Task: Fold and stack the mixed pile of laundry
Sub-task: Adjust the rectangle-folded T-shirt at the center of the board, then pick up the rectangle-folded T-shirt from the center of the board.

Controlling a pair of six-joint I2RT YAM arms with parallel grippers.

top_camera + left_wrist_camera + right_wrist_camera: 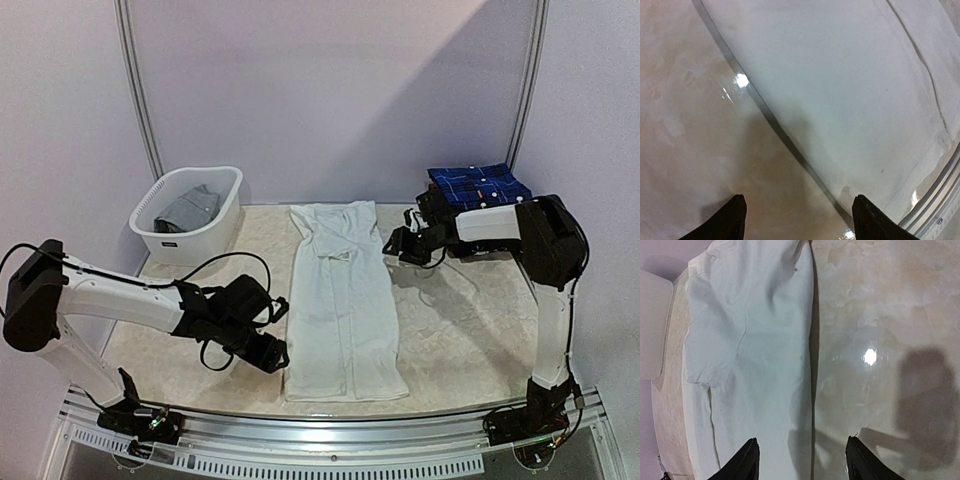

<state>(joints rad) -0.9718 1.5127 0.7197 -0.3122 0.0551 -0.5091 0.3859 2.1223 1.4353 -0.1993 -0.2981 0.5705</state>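
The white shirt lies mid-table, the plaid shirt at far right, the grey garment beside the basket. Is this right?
No: the grey garment lies inside the basket, not beside it, as the top external view shows. The white shirt mid-table and the plaid shirt at far right are correct.

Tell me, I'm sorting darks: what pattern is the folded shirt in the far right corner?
The shirt is dark blue plaid with thin light lines; the top view shows it best.

White tubular links (120, 296), bulky black joint housings (550, 240), thin looped black cables (238, 253), tapered black fingers (747, 462)
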